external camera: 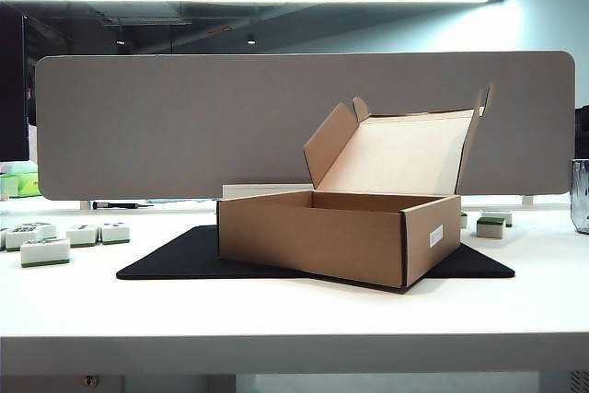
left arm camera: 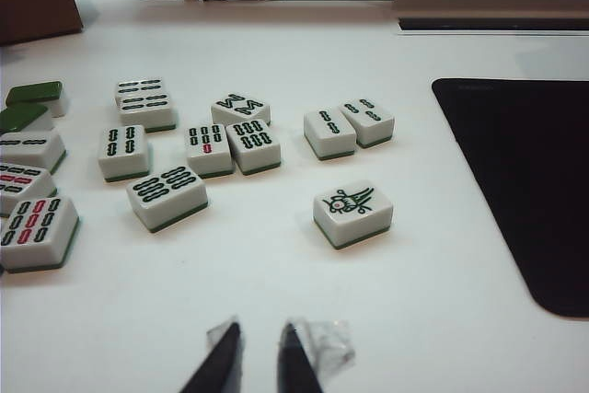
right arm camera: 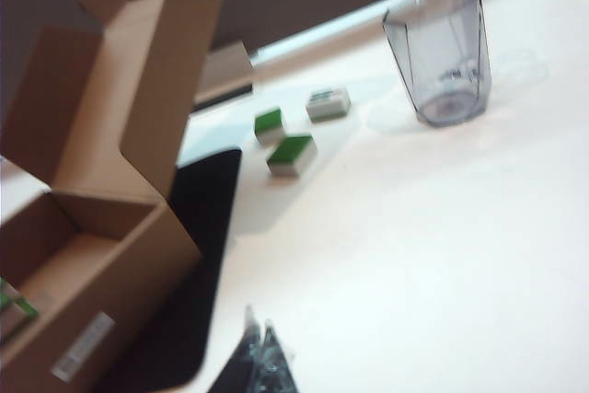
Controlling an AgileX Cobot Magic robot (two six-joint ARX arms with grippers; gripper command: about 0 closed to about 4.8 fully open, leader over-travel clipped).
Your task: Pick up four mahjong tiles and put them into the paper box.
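The brown corrugated paper box (external camera: 350,236) sits open on a thin black mat (external camera: 175,260) in the middle of the white tabletop (external camera: 276,310), its hinged lid standing up behind with the side flaps splayed and a small white label on one end. Looking down from the right wrist, I can make out a sliver of green and white at the inner edge of the box, so at least one tile seems to be in already; how many are in there I cannot tell, as most of the floor is hidden. The loose mahjong tiles (left arm camera: 198,149) lie clustered on the bare tabletop to the left of the mat, well apart from the box: glossy little blocks, white faces with dark green and red markings, a green layer beneath. A few more rest beyond the box on the right, near a clear ribbed plastic cup (right arm camera: 442,52). The left gripper (left arm camera: 260,347) hangs low over the tabletop short of the tiles, jaws nearly pressed together and holding nothing. The right gripper (right arm camera: 260,342) is beside the box, jaws pressed together, empty.
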